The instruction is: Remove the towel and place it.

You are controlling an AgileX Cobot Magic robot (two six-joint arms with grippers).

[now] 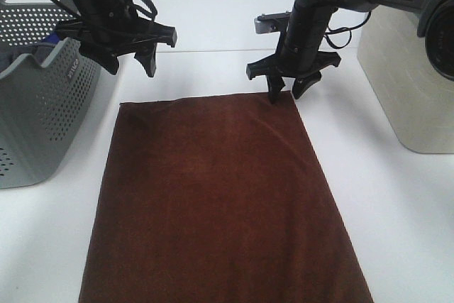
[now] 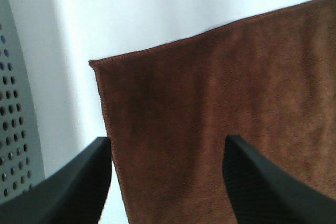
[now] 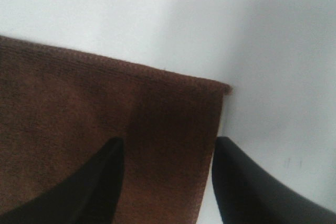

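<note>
Towel (image 1: 220, 204) lay flat on table (image 1: 397, 204) beside basket (image 1: 42, 118). Left gripper (image 1: 132, 69) hovered over far corner, jaws wide. Right gripper (image 1: 286, 94) sat low, jaws apart astride other far corner, likely positioned for pinching it.

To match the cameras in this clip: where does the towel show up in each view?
Exterior high: towel spread flat in the middle of the table, running off the picture's near edge.
Left wrist: its far corner beside the basket, ahead of the left hand.
Right wrist: its other far corner, ahead of the right hand.
Shared landmark: the towel's far hem, seen in all three.
</note>
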